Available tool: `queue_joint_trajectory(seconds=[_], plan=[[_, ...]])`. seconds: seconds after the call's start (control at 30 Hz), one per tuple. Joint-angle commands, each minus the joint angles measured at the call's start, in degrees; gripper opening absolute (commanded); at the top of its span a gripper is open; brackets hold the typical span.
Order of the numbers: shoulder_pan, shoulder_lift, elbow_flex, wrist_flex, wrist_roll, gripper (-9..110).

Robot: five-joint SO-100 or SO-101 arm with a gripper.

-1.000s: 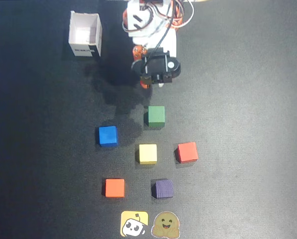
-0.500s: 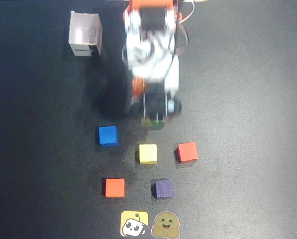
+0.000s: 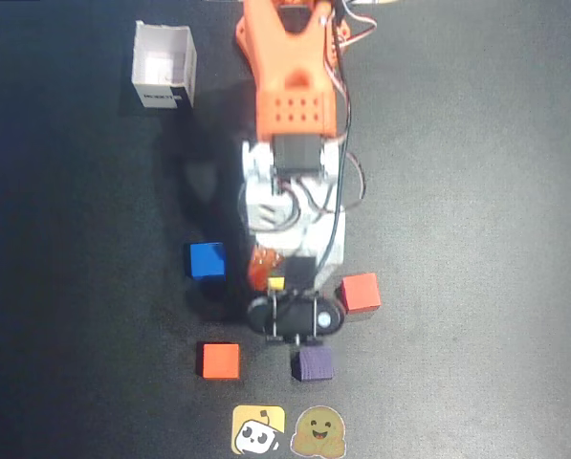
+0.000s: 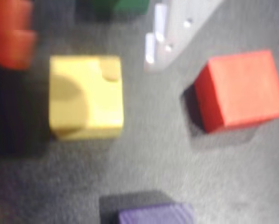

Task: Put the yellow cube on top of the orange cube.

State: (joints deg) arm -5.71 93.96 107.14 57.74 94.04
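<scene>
Arm reaches over yellow cube [image 4: 85, 98], which sits on mat mid-cluster, red cube [image 4: 242, 88] to its right in wrist view. Gripper [image 4: 90, 44] straddles it, jaws wide (nothing held). Step: approach. Next: descend, close, carry to orange cube [image 3: 220, 360].

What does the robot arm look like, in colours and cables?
In the overhead view the arm has an orange shell with small holes, then white links with a black motor block. Thin black cables run along its side. The gripper end is black with an orange part.
</scene>
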Motion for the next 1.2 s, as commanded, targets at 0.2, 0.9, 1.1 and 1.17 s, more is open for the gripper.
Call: queue_joint_trajectory(seconds=[0.2,0.9,1.1,1.17], plan=[[-0.3,-3.3,-2.9,-2.6,0.2,25],[-0.4,-10.5,1.5,-7.2,0.2,23],[-0.4,-10.9,4.2,-9.4,0.2,23],[-0.4,-10.8,5.4,-10.2,0.2,22]])
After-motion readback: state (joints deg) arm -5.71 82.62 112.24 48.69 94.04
